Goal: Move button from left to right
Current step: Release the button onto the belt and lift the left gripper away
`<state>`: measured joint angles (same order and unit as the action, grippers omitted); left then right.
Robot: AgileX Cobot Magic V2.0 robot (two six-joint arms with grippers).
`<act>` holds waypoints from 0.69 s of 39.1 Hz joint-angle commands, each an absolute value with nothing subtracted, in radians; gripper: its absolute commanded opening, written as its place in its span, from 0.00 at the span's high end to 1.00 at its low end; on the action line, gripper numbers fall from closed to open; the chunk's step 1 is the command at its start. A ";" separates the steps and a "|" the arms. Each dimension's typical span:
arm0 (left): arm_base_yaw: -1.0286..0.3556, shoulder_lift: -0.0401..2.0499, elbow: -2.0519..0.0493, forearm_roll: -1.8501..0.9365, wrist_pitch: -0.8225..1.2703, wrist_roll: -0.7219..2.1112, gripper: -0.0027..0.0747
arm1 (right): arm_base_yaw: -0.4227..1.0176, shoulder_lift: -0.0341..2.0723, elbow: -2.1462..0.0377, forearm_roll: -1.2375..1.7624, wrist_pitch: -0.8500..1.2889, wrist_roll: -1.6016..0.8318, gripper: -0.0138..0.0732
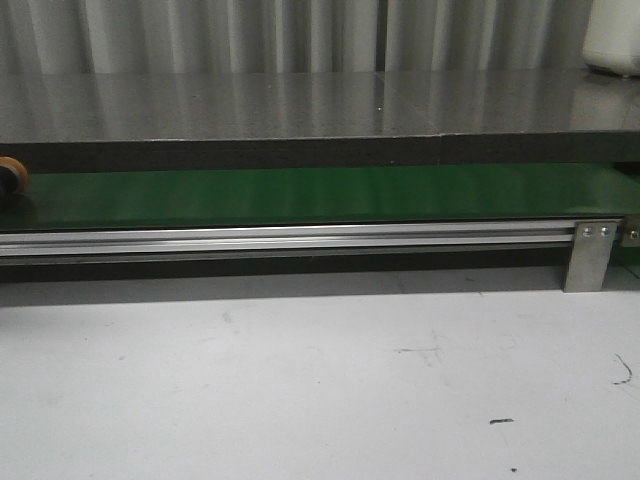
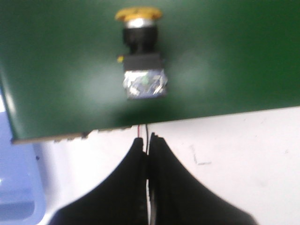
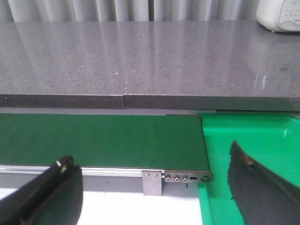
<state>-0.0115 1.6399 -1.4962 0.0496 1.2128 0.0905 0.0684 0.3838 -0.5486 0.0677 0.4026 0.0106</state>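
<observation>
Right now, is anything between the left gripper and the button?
No. In the left wrist view, only bare green belt and a strip of white table separate the shut left gripper from the button.

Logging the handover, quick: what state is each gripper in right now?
Left gripper: shut, holding nothing; the orange-capped black push-button lies apart on the green belt.
Right gripper: open, empty.

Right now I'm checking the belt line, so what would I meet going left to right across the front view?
The button at the left edge → the green conveyor belt → the metal bracket → the white object on the counter, top right.
</observation>
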 commanded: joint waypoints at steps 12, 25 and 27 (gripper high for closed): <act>-0.064 1.080 -0.956 0.056 0.622 0.035 0.99 | 0.070 0.399 -0.582 0.062 0.330 0.000 0.10; -0.064 0.522 -0.508 0.016 0.309 0.035 0.99 | 0.070 0.399 -0.582 0.062 0.330 0.000 0.10; -0.064 0.443 -0.467 0.016 0.304 0.035 0.99 | 0.070 0.399 -0.582 0.062 0.330 0.000 0.10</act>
<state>-0.0549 0.5628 -0.5041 0.0324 0.4205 0.0494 0.0684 0.3838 -0.5486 0.0677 0.4026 0.0106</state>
